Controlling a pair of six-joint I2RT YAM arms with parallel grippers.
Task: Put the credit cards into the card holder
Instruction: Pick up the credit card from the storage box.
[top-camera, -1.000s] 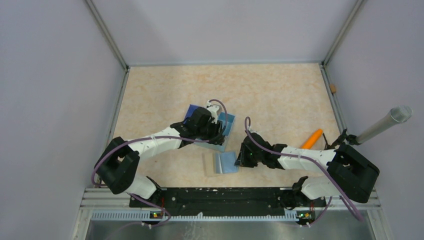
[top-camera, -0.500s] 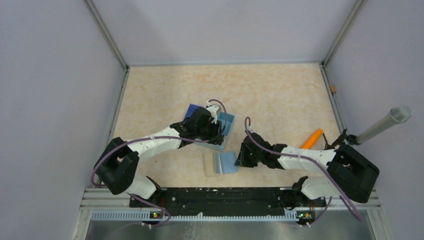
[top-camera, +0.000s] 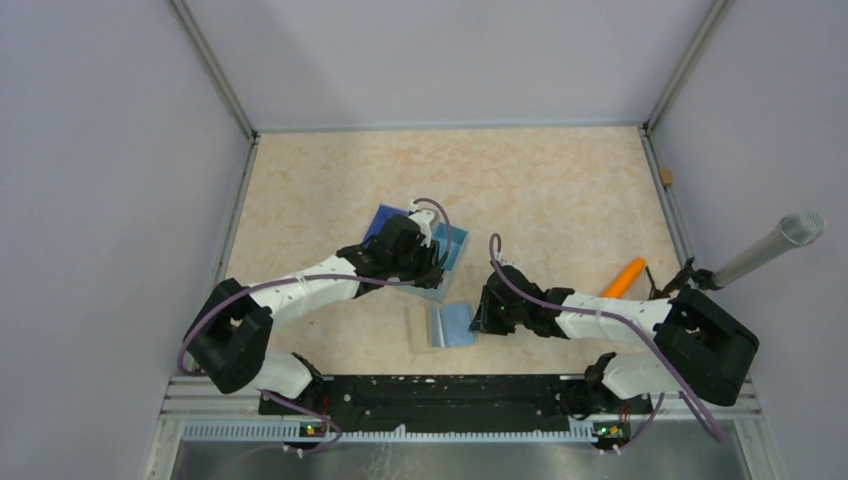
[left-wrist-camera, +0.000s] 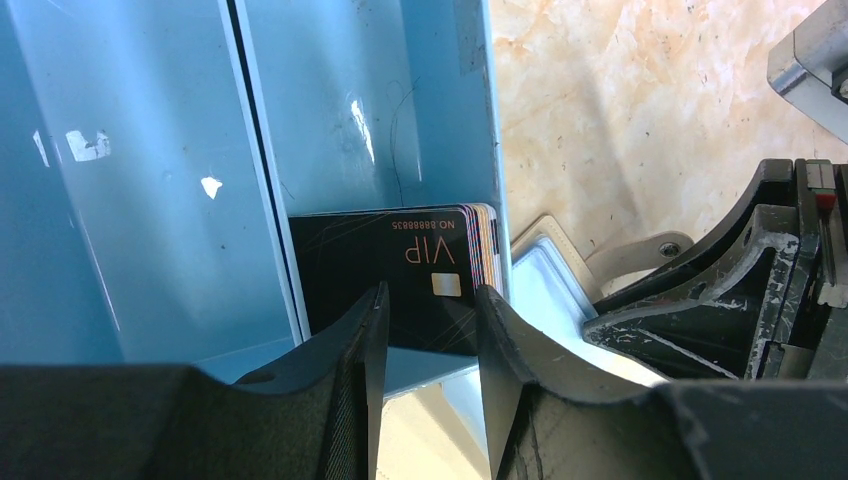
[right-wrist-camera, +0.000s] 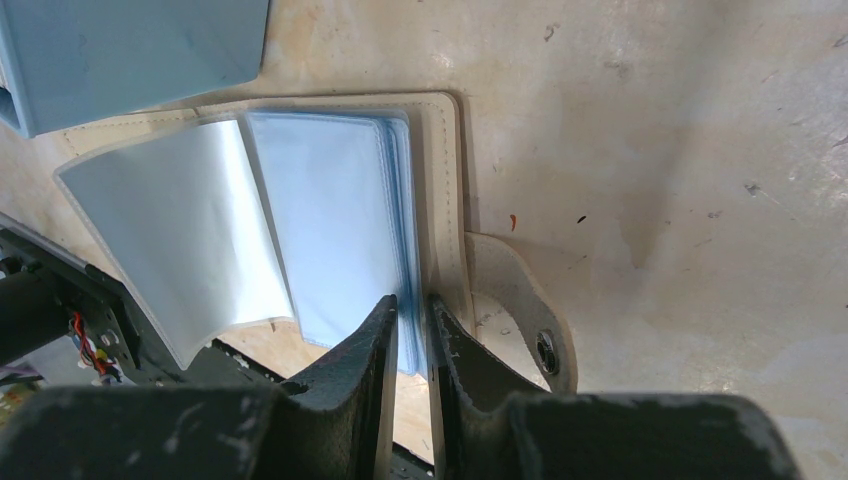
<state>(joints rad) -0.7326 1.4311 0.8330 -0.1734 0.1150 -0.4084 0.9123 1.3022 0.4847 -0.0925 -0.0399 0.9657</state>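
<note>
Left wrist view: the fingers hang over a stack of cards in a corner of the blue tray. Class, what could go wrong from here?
1. The cards sit stacked tight against the tray wall, so the open left gripper may lift several at once or jam a finger on the wall.
2. The right gripper pinches only a thin edge of the card holder, which could slip free and fall shut.

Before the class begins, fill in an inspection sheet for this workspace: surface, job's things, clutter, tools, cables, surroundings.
Surface: beige marbled table.
Job's things: credit cards stacked in the blue tray, black one showing; card holder lying open beside the tray.
Clutter: orange object; small brown bit at the right edge.
Tools: left tool open at the cards; right tool shut on the card holder's sleeves.
Cables: purple cables looped along both arms.
Surroundings: plain grey walls; silver tube at right.
</note>
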